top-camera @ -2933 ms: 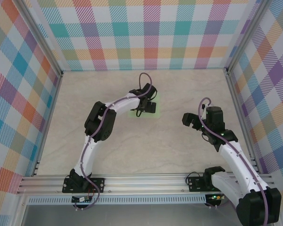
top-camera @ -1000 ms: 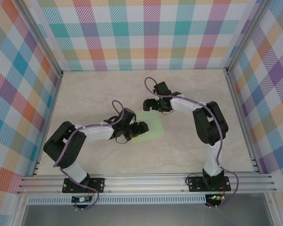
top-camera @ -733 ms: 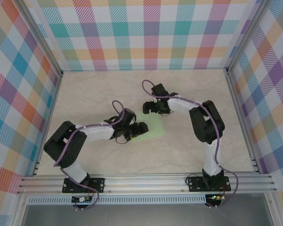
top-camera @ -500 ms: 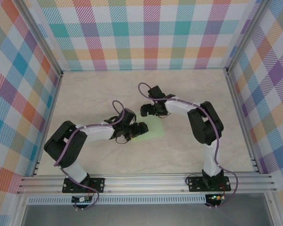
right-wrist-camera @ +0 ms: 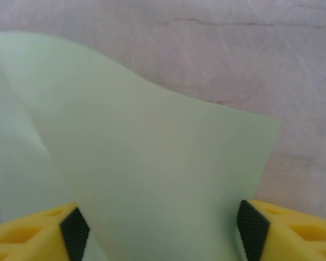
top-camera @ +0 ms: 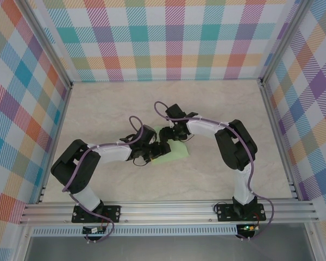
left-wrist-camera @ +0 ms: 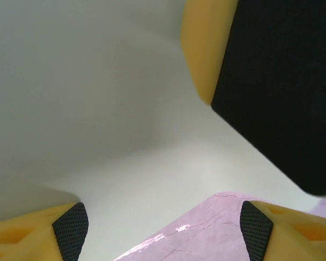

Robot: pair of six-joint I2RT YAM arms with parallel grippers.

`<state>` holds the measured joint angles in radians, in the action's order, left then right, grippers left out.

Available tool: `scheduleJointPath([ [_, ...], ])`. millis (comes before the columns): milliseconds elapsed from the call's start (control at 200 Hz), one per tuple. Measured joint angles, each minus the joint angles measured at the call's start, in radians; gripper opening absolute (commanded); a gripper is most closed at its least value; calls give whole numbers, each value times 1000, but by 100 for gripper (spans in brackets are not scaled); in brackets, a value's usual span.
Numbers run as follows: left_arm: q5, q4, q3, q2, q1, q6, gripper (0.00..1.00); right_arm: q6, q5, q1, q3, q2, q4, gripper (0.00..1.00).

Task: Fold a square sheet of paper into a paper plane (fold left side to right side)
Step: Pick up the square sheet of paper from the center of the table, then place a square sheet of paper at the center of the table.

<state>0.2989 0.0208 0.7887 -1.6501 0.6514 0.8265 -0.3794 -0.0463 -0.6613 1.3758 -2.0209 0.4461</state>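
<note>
The right claw (top-camera: 172, 134) has swung left over the far edge of the square sheet of paper (top-camera: 176, 154), its jaws apart astride a raised flap. The left claw (top-camera: 156, 153) has partly closed, gripping nothing, on the sheet's left edge on the table (top-camera: 217, 103).

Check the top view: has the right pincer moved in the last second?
Yes. The right pincer swung toward the near rail, over the far edge of the square sheet of paper.
</note>
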Motion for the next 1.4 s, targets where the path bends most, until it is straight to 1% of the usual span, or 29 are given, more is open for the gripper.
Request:
scheduleJointPath([
  [120, 4, 3, -33, 41, -31, -19, 84, 1, -31, 4, -20, 10, 2, 40],
  [235, 24, -26, -79, 143, -113, -46, 88, -2, -88, 19, -56, 29, -11, 33],
  [295, 42, -29, -98, 209, -174, -56, 89, -5, -132, 31, -89, 50, -37, 31],
  [445, 122, -14, -145, 336, -312, -70, 92, -36, -272, 82, -195, 130, -127, 30],
  [520, 170, -6, -164, 376, -360, -76, 93, -59, -340, 109, -239, 174, -172, 30],
  [590, 216, 16, -177, 405, -387, -76, 95, -79, -397, 135, -278, 225, -213, 30],
  [820, 361, 117, -163, 490, -395, -56, 99, -158, -604, 248, -404, 479, -370, 30],
  [945, 431, 167, -93, 502, -395, -37, 100, -188, -701, 305, -415, 615, -416, 30],
  [1035, 474, 203, -27, 507, -395, -34, 100, -193, -761, 314, -404, 692, -420, 30],
  [1215, 544, 226, 96, 509, -393, -42, 100, -232, -862, 313, -341, 747, -431, 30],
  [1400, 571, 248, 139, 494, -370, -61, 100, -284, -914, 303, -320, 755, -465, 30],
])
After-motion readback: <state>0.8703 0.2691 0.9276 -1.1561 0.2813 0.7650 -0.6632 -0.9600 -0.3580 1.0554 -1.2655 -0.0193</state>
